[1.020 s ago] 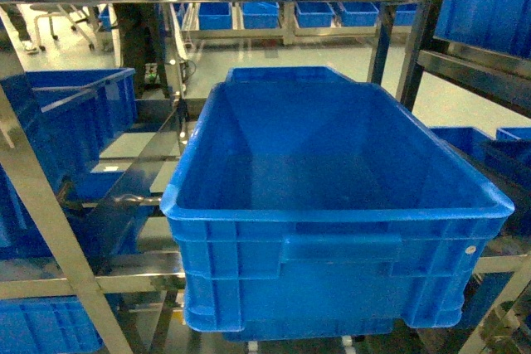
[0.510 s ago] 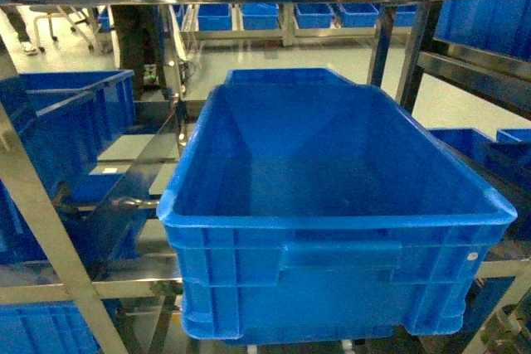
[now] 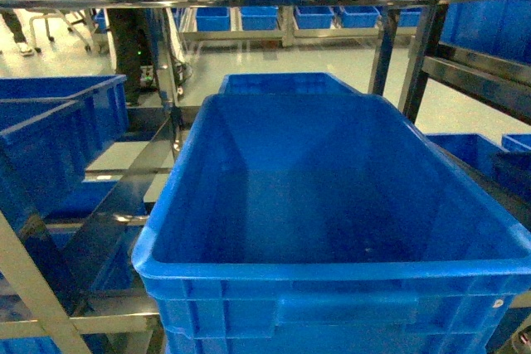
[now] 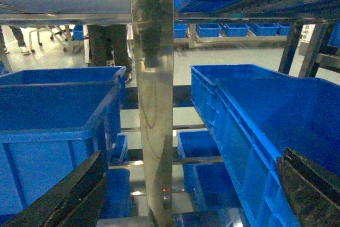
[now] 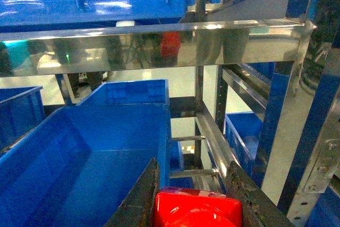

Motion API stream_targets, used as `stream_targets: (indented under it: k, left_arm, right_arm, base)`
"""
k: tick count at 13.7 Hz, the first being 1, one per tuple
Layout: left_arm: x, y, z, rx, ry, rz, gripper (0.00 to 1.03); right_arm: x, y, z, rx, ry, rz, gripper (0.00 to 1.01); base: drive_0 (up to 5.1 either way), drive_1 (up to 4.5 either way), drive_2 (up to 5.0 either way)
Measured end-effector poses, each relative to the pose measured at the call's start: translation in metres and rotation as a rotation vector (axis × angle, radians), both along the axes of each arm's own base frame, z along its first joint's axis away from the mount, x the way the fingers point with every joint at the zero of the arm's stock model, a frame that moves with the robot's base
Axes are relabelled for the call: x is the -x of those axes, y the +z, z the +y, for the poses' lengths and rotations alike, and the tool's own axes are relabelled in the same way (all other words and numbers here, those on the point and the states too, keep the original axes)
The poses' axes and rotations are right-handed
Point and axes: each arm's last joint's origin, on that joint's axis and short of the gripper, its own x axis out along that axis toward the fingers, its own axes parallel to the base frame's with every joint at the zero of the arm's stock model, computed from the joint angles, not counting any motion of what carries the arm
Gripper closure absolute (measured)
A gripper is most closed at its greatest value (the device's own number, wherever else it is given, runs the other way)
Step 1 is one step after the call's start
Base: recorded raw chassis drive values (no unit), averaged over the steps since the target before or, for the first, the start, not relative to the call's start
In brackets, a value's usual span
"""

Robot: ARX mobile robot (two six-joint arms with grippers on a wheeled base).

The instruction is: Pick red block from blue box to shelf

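So going left to right: over at 9 o'clock in the head view you've got a stack of dark-blue crates (image 3: pixel 58 138) sitting on the shelf (image 3: pixel 166 80), with a steel upright just inside them. Your left hand (image 4: pixel 186 195) shows only in its own wrist view, two dark fingers (image 4: pixel 69 195) spread wide apart with nothing between them, staring straight at a shiny post. It's just idling, so I'd leave it parked.

Dead center is the big deep crate (image 3: pixel 332 205), filling most of the head view, and it looks bare inside from here. That's the blue box, in plain view.

The red block (image 5: pixel 194 213) is at 6 o'clock in the right wrist view, pinched between the right hand's (image 5: pixel 194 200) two fingers, which are closed snug on its sides. The hand itself doesn't show in the head view.

For the step in hand, my read is you're carrying it to a shelf spot. Keep the grip firm and the wrist level, that glossy plastic looks slippery.

Watch your edges: there's a horizontal rail (image 5: pixel 159 46) across 12 o'clock above the hand, and perforated posts (image 5: pixel 223 99) crowding 3 o'clock. Open room looks to be forward over the deep crate at 10 to 11 o'clock. Go in slow under that rail.
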Motion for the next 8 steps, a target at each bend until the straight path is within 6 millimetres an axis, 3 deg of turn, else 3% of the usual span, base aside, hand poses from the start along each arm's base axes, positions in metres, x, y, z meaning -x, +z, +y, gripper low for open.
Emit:
stream_targets:
  k: [8]
  left_arm:
    - [0.0000, 0.0000, 0.0000, 0.000, 0.000, 0.000, 0.05]
  right_arm:
    - [0.0001, 0.0001, 0.0000, 0.000, 0.000, -0.001, 0.73]
  base:
    - [0.0, 0.00, 0.0]
